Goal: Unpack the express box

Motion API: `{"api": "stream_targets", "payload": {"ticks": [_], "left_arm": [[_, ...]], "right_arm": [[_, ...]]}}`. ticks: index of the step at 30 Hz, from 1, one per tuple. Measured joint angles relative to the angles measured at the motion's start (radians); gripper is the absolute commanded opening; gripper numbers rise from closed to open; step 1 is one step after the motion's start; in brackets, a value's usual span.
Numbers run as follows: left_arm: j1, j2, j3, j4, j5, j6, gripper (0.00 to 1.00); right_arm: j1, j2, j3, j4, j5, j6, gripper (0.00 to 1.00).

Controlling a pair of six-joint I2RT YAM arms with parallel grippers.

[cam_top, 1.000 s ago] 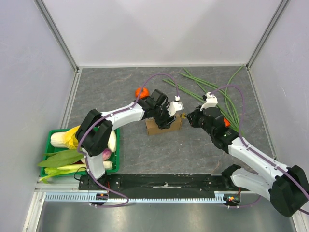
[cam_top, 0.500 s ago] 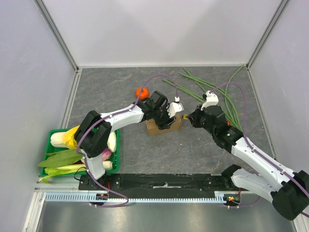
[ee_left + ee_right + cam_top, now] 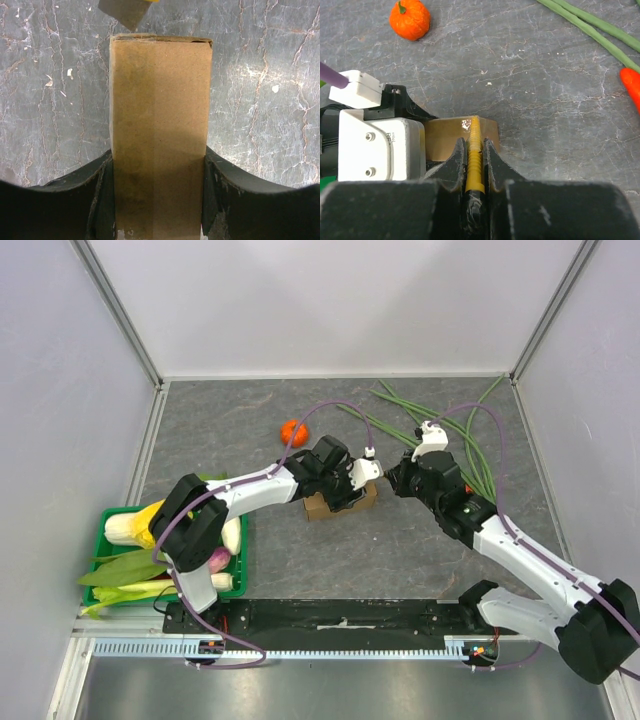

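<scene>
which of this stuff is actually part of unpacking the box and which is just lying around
In the job:
- cardboard box, clamped in the left end effector
- yellow tool, pinched in the right end effector, at the box's end

Lying about:
- orange fruit
- long green beans
- green crate of vegetables
- red vegetable near the beans

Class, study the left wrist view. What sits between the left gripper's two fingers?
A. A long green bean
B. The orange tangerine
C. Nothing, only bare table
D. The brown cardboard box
D: in the left wrist view the express box fills the gap of the left gripper, with its black fingers against the box's two long sides.
</scene>
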Motion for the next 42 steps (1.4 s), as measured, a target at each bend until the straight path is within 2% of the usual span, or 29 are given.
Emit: {"api": "stream_targets", "payload": {"ticks": [42], "left_arm": [[-0.004, -0.012, -0.027, 0.038, -0.008, 0.002, 0.2]], "right_arm": [[0.0, 0.057, -0.003, 0.049, 0.013, 0.001, 0.0]]}}
